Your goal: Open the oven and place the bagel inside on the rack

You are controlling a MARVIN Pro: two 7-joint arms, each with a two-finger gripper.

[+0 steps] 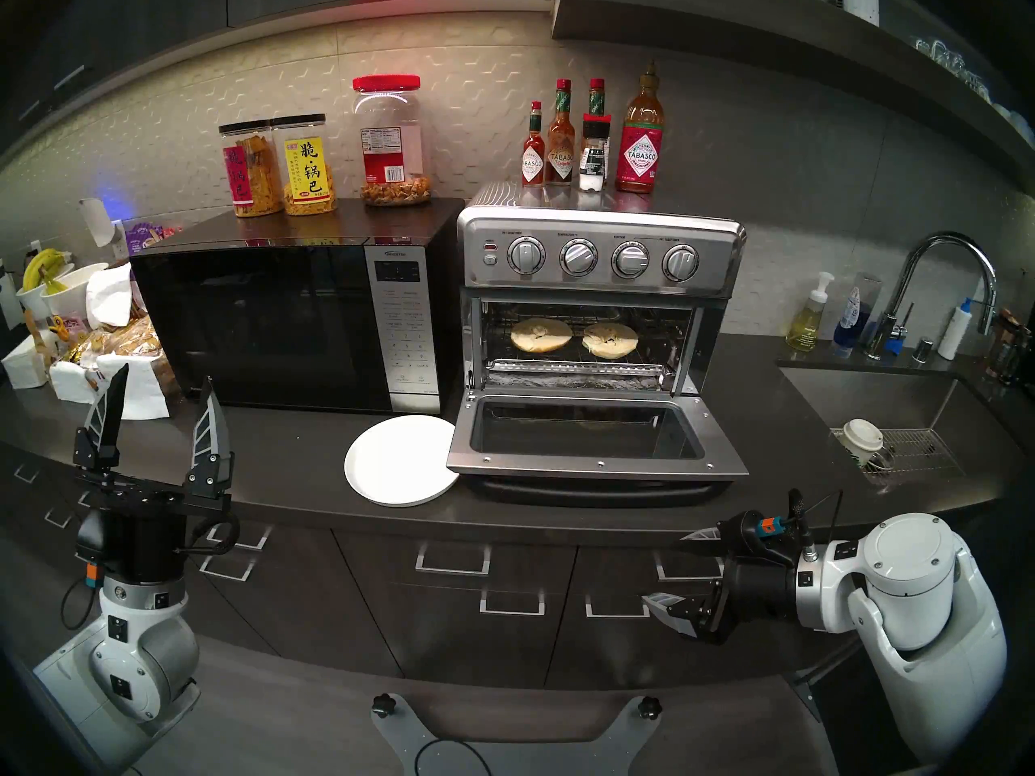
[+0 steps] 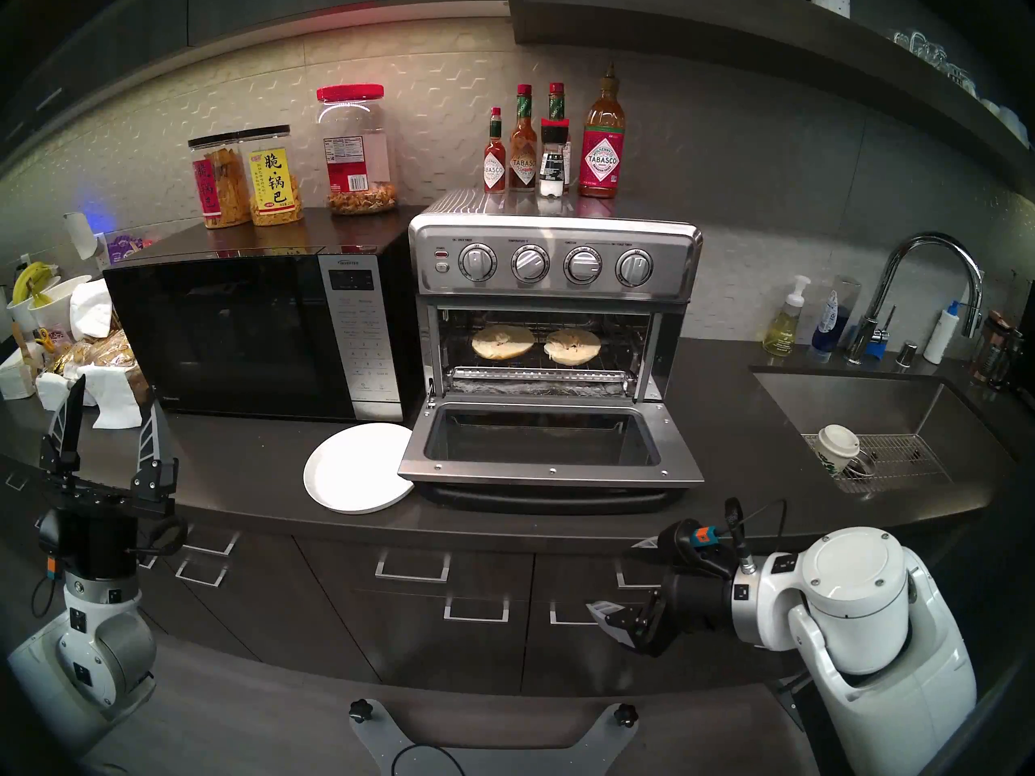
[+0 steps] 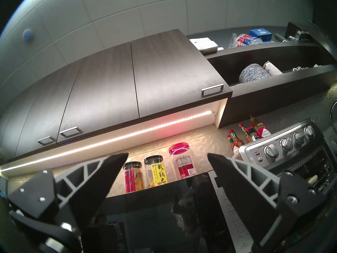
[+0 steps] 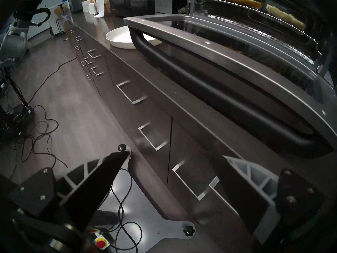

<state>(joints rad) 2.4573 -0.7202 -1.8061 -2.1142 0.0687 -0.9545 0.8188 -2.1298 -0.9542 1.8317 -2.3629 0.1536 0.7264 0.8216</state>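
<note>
Open oven door seen from low along the dark counter edge.
Stainless-steel toaster oven (image 4: 228, 51) at upper right, glass drop-down door lying flat, thick black bar handle (image 4: 218, 93) jutting over the dark brown countertop (image 4: 164, 79). Two pale bagel halves (image 4: 284, 17) up inside, resting on thin rack wires (image 4: 255, 9). Round white plate (image 4: 120, 38) partly tucked under the door's far corner. Right gripper (image 4: 169, 157) spread wide and empty, black fingers (image 4: 102, 188) framing square metal drawer pulls (image 4: 151, 137). Below: grey base plate, black cable, red emergency button (image 4: 100, 243).
</note>
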